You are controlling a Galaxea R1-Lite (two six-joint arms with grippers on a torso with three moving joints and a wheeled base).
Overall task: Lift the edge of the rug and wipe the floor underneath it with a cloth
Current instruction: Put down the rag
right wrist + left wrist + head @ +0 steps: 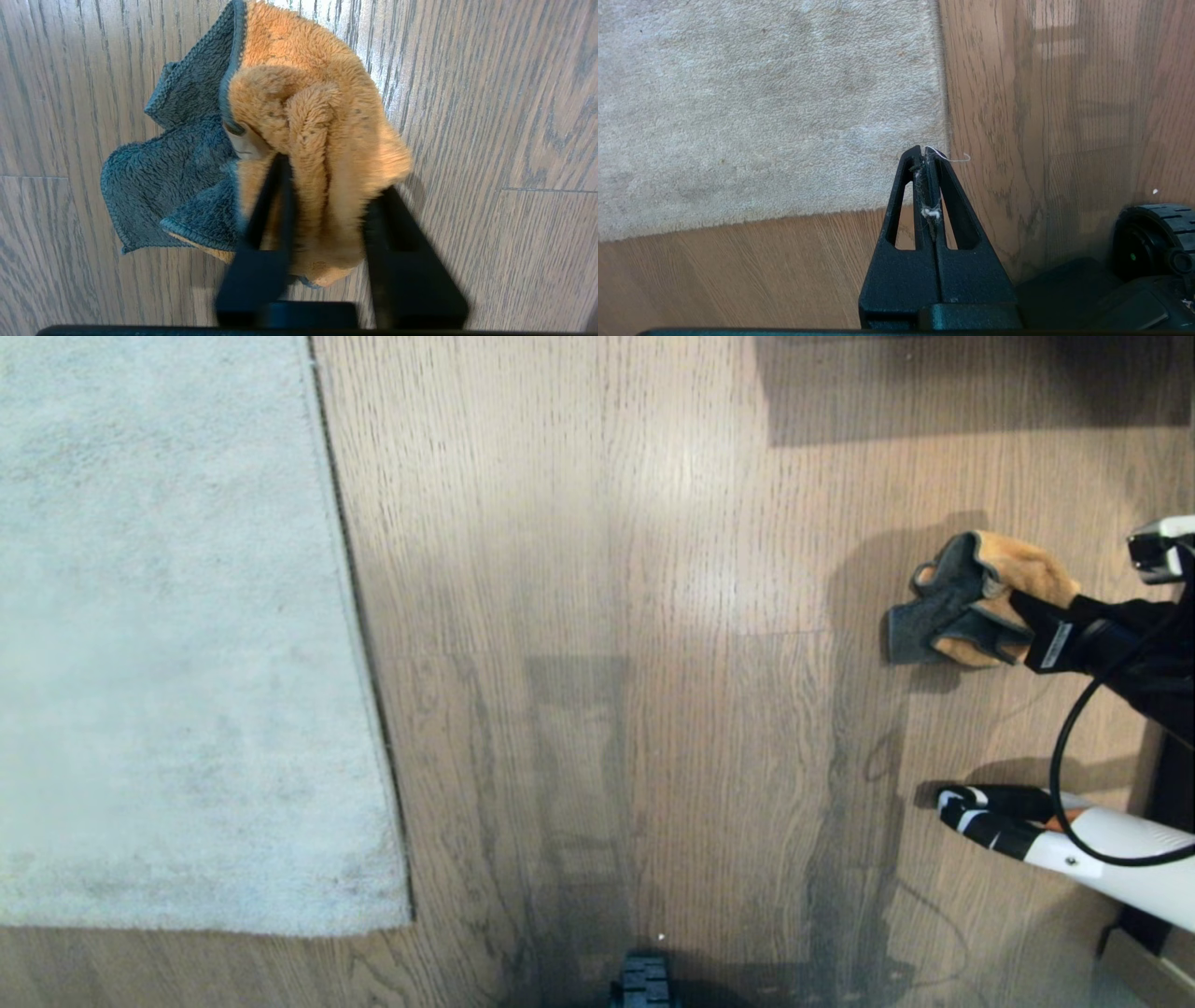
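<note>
Brown wood-grain planks (653, 569) fill much of the view, with a soft sheen of light near the middle. A dark rectangular shadow (934, 392) lies along the far right. Fainter grey shadows streak the near boards. A pale strip (1153, 971) shows at the near right corner.

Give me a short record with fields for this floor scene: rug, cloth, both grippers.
rug: pale grey-beige short-pile rug lying flat on the brown wood-plank floor, corner down
cloth: mustard-orange fluffy cloth with dark grey reverse, bunched, on the floor far right of the rug
right gripper: jaws parted, cloth between them
left gripper: shut, empty, over the rug corner
</note>
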